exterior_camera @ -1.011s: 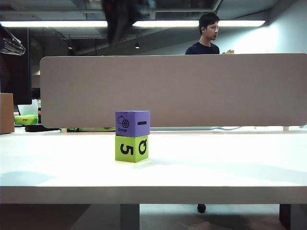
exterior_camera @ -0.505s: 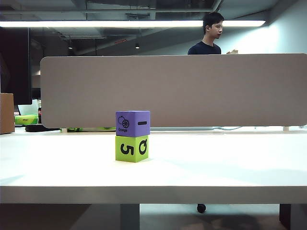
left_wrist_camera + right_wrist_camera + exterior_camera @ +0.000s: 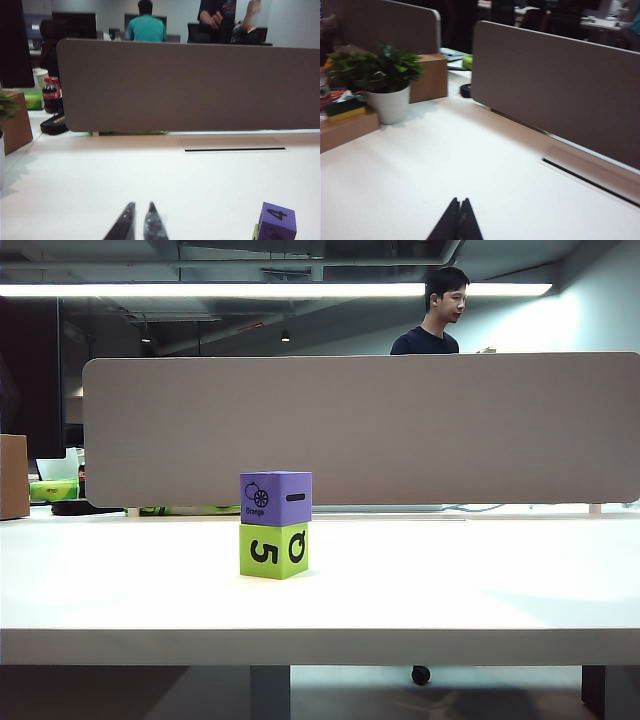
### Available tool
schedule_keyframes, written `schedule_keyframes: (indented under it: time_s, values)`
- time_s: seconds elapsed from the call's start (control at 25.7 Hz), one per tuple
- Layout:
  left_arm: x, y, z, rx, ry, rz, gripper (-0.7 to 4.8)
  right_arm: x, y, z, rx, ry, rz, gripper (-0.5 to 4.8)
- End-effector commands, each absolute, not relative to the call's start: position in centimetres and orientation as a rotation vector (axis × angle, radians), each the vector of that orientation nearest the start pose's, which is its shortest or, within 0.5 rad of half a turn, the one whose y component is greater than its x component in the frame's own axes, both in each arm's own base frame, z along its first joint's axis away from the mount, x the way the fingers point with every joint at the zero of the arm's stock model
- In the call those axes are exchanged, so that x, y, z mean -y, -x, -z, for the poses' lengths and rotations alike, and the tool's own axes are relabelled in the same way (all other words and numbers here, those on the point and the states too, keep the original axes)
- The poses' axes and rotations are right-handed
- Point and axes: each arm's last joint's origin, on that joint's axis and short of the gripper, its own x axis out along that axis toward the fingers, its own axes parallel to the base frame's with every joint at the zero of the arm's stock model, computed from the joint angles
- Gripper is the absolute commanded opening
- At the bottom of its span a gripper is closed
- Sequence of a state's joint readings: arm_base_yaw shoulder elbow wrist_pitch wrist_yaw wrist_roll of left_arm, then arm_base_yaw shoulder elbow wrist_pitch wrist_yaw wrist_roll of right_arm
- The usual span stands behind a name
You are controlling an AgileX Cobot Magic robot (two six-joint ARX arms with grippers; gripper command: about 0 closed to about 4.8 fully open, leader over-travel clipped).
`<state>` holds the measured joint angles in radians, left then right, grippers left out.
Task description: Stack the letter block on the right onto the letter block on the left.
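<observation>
Purple block (image 3: 276, 498) sits on green block (image 3: 274, 551); left end effector (image 3: 139, 221) and right end effector (image 3: 458, 213) closed, empty.

Two blocks counted: one purple block (image 3: 276, 498), one green block (image 3: 274, 550). Two grippers: left gripper (image 3: 140, 216), right gripper (image 3: 458, 207). One potted plant (image 3: 387, 92).

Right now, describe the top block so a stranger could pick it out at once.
On the white table, in front of the long grey divider panel, stands a two-block stack left of centre. The purple block is its upper cube, resting squarely on the green block. It shows a small orange drawing, while the green one bears a bold 5.
</observation>
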<state>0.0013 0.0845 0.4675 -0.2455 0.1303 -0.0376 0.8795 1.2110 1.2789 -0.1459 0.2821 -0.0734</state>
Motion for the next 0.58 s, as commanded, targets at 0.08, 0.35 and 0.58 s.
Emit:
schedule_keyframes:
  time_s: [0.08, 0.35, 0.58]
  values:
    - [0.4, -5.3, -27.0, 0.131, 0.029, 0.134, 0.26, -17.9, -14.9, -40.9, -0.014, 0.078, -0.507, -0.09]
    - [0.5, -6.2, -24.9, 0.030, 0.030, 0.158, 0.26, -14.8, -10.7, -38.2, 0.008, 0.055, -0.414, -0.09]
    - [0.5, -7.7, -22.5, 0.038, 0.031, 0.157, 0.26, -12.4, -8.0, -33.8, 0.038, 0.012, -0.375, -0.09]
